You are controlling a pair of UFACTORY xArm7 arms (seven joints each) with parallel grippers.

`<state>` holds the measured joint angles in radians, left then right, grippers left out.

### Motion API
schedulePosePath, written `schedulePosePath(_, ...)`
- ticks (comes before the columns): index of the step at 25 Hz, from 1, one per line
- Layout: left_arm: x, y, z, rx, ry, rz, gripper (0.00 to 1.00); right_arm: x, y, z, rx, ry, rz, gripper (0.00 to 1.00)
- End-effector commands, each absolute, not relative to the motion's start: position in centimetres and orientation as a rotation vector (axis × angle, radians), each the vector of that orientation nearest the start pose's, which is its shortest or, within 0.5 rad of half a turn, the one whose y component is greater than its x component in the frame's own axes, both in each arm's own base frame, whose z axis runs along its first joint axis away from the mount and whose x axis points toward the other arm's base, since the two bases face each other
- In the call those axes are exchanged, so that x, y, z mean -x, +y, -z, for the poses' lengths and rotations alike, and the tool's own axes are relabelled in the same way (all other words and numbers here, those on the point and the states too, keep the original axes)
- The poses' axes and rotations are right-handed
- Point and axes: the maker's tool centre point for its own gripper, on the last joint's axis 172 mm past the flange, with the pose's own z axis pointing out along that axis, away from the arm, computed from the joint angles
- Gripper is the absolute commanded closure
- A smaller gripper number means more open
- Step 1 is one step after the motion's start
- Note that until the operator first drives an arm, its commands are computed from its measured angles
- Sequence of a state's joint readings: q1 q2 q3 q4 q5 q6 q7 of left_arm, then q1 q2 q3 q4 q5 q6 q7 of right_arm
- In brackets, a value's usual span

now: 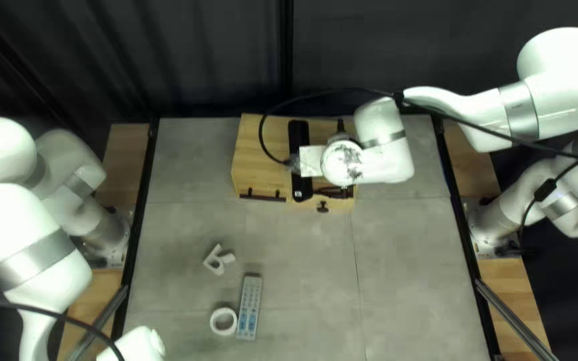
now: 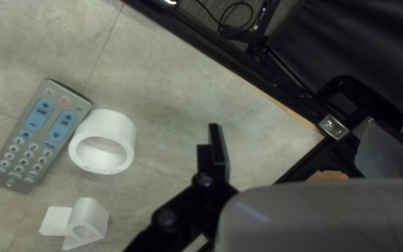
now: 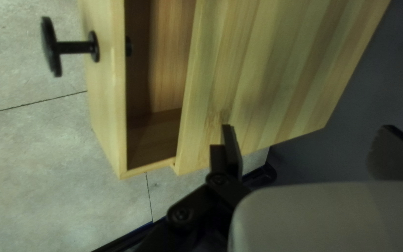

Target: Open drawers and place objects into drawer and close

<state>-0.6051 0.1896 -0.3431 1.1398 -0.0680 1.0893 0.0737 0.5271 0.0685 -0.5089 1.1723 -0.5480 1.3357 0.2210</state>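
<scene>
My right gripper, largely covered by its arm, is over the wooden drawer box. In the right wrist view my right gripper is open above the box top, holding nothing. A drawer with a round black knob stands partly out, its visible interior bare. The bar-handled drawer front looks closed. My left gripper is open over the table. Beside it are a white ring, a grey remote touching or nearly touching the ring, and a white angular piece.
Black rails edge the table at left and right. The right arm and its cable reach across above the box. A dark curtain hangs behind the far edge.
</scene>
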Motion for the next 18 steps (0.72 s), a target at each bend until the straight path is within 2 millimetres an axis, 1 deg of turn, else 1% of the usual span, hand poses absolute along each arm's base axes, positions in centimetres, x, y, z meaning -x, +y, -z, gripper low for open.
schedulePosePath(1,-25.9,-39.3,-13.8,2.807,1.506,-0.269,0.0,-44.5,-11.4,-23.7,-2.578,-0.027,0.186,0.0)
schedulePosePath(6,-25.9,-39.3,-13.8,2.807,1.506,-0.269,0.0,-44.8,-9.4,-23.3,-2.664,-0.113,0.148,0.0)
schedulePosePath(8,-25.9,-39.3,-13.8,2.807,1.506,-0.269,0.0,-44.4,-8.7,-23.8,-2.712,-0.166,0.127,0.0)
schedulePosePath(11,-25.9,-39.3,-13.8,2.807,1.506,-0.269,0.0,-43.7,-8.3,-24.7,-2.781,-0.197,0.125,0.0)
schedulePosePath(14,-25.9,-39.3,-13.8,2.807,1.506,-0.269,0.0,-43.0,-7.2,-25.0,-2.903,-0.1,0.124,0.0)
schedulePosePath(15,-25.9,-39.3,-13.8,2.807,1.506,-0.269,0.0,-42.4,-6.4,-24.9,-2.946,-0.042,0.128,0.0)
schedulePosePath(16,-25.9,-39.3,-13.8,2.807,1.506,-0.269,0.0,-42.0,-6.0,-24.8,-2.963,-0.025,0.132,0.0)
schedulePosePath(18,-25.9,-39.3,-13.8,2.807,1.506,-0.269,0.0,-41.0,-4.3,-24.9,-2.984,0.04,0.134,0.0)
